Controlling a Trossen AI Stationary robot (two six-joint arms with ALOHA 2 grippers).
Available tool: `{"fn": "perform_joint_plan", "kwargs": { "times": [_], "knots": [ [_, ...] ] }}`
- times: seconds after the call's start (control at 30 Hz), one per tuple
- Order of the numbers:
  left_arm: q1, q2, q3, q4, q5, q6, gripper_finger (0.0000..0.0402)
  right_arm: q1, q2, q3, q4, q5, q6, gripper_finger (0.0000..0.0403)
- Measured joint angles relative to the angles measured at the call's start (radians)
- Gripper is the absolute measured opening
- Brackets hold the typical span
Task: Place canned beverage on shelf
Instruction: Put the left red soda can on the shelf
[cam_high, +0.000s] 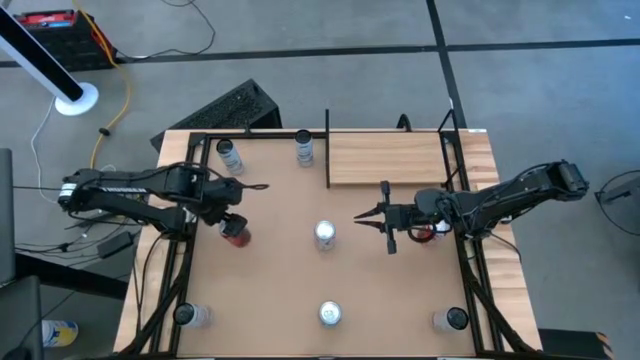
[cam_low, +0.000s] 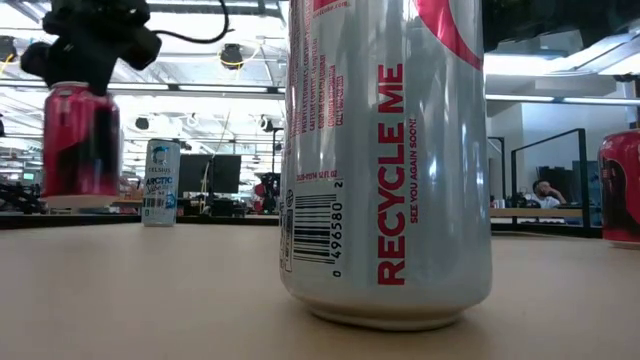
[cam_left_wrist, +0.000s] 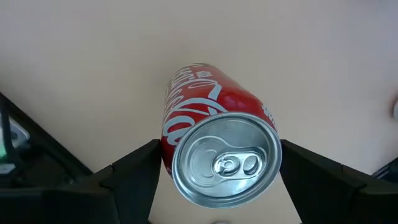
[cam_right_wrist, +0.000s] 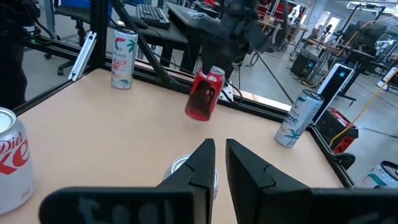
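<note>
On the brown tabletop (cam_high: 280, 290), high view: left gripper (cam_high: 232, 222) at the left side, clamped on a red can (cam_high: 236, 235); pale wood-grain shelf (cam_high: 385, 158) at the far edge, thin black bar (cam_high: 327, 148) on one short side, well apart from the can. Right gripper (cam_high: 374, 216) near centre, fingers nearly closed, empty, beside a silver can (cam_high: 325, 235).

Low view: red can (cam_low: 80, 140) lifted clear of the table; a large silver can (cam_low: 385, 160) fills the middle, top cut off.

Left wrist view: red can (cam_left_wrist: 217, 149), cylindrical, silver lid, squeezed between dark fingers (cam_left_wrist: 134, 174).

Right wrist view: red can (cam_right_wrist: 204, 94) hangs tilted; silver can (cam_right_wrist: 186, 168) mostly hidden behind fingers (cam_right_wrist: 202, 163).
</note>
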Motion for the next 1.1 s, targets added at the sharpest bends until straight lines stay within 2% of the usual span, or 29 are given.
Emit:
{"fn": "perform_joint_plan", "kwargs": {
  "times": [0.33, 0.63, 1.1],
  "knots": [
    [0.037, 0.065, 0.003, 0.006, -0.094, 0.092, 0.029, 0.0, 0.0, 0.0, -0.001, 0.0, 0.009, 0.0064],
    [0.094, 0.137, 0.004, 0.022, -0.051, 0.136, 0.0291, 0.0, 0.0, 0.0, -0.01, 0.0, 0.034, 0.0064],
    [0.148, 0.137, 0.005, 0.085, -0.079, 0.185, 0.0291, 0.001, -0.007, 0.0, -0.008, 0.0, 0.015, 0.0064]
  ]
}}
